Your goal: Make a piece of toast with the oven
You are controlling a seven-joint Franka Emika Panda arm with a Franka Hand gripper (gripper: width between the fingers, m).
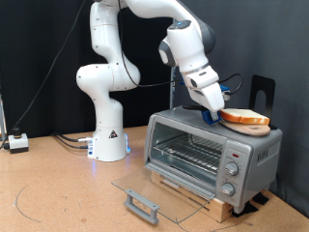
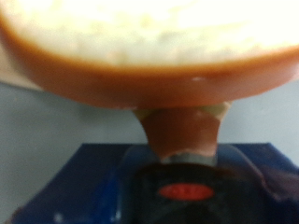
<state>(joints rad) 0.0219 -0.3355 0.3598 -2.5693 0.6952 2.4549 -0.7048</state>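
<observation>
The oven [image 1: 212,155] stands on a wooden base at the exterior view's right. Its glass door [image 1: 154,196] is folded down open and the wire rack [image 1: 188,152] inside is bare. The piece of toast [image 1: 245,119] lies on the oven's top, at its right end. My gripper [image 1: 213,115] holds a handle at the toast's left edge. In the wrist view the toast [image 2: 149,47] fills the upper half, pale face and orange crust. The fingertips are around the handle, so the gripper is shut on it.
The robot base [image 1: 108,135] stands on the wooden table behind the oven, at the exterior view's left. A small white box with cables [image 1: 17,141] sits at the far left. A black panel [image 1: 263,92] stands behind the oven. The oven's knobs [image 1: 232,172] face front.
</observation>
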